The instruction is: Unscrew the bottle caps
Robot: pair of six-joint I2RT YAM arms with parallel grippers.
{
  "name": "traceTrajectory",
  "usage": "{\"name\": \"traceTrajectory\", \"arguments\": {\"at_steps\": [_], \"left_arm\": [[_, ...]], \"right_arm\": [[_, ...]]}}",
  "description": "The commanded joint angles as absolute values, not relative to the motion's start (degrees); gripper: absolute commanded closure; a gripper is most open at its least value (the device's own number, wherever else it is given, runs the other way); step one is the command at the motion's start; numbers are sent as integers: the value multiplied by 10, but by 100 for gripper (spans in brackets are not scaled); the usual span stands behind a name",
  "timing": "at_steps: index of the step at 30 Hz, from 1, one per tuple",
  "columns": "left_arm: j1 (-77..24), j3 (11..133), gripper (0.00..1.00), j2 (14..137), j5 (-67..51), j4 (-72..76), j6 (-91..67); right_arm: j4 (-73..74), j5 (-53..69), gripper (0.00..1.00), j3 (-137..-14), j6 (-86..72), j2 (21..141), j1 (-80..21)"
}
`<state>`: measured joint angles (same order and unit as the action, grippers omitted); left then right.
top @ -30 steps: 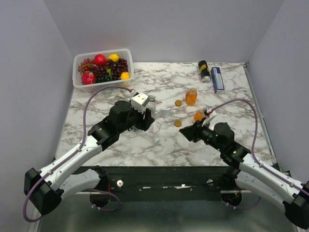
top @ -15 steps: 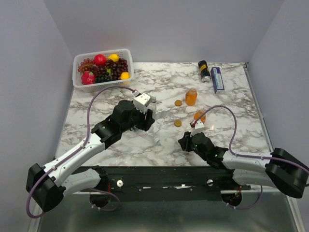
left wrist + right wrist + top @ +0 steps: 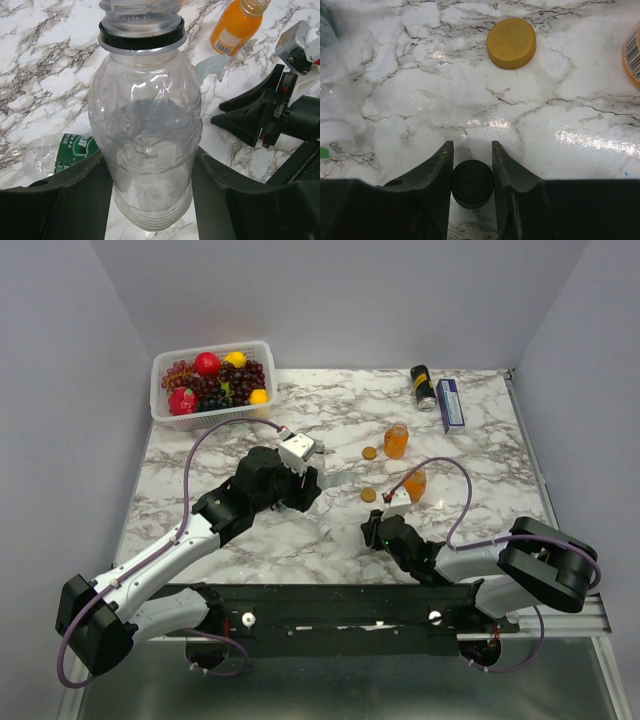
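Note:
My left gripper (image 3: 150, 167) (image 3: 303, 488) is shut on a clear bottle (image 3: 146, 120), held by its lower body. The bottle's neck is open, with only a black ring (image 3: 141, 41) left on it. My right gripper (image 3: 472, 148) (image 3: 371, 533) is low over the marble, shut on a small black bottle cap (image 3: 472, 183). An orange cap (image 3: 511, 43) (image 3: 368, 495) lies just beyond it, and a second orange cap (image 3: 370, 452) lies farther back. Two open orange juice bottles (image 3: 397, 440) (image 3: 414, 483) stand right of centre. Another clear bottle with a green label (image 3: 65, 151) lies on its side by my left fingers.
A white basket of fruit (image 3: 165, 418) sits at the back left. A black can (image 3: 423, 387) and a blue box (image 3: 450, 404) lie at the back right. The marble table (image 3: 250, 550) ends at a black rail near the arm bases.
My right arm has folded down and swung left and nearer, carrying the black cap low over the table. The left gripper, still holding the clear bottle, has stayed almost in place.

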<state>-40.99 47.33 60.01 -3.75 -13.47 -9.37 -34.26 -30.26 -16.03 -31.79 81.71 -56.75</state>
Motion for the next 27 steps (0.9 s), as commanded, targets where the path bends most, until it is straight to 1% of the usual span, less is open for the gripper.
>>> {"name": "traceTrajectory", "arguments": {"at_steps": [1,9,10,13,16,19,20,21,25,27], "left_arm": [[-410,479,68,602,-54,-141,-85],[-410,480,68,599,-58,-142,-84],[-410,480,68,599,-57,-142,-85],[-410,480,68,599,-60,-142,-84],[-410,479,68,599,-63,-142,-84],[-410,479,68,597,-63,-140,-80],[-411,478,68,594,-63,-139,-79],[-410,478,68,593,-63,-138,-77],[-417,475,68,585,-67,-135,-69],[-425,474,68,578,-76,-130,-66]], "right_arm": [[-309,-365,63,-167,-354,837,-577],[-263,-387,48,-177,-371,823,-580],[-259,-387,45,-178,-372,821,-581],[-258,-379,37,-178,-367,818,-581],[-258,-351,32,-182,-345,801,-581],[-225,-303,29,-189,-312,733,-581],[-208,-290,29,-194,-303,683,-580],[-188,-260,28,-208,-295,658,-581],[-28,-215,23,-262,-270,529,-579],[17,-175,20,-283,-257,467,-571]]}}
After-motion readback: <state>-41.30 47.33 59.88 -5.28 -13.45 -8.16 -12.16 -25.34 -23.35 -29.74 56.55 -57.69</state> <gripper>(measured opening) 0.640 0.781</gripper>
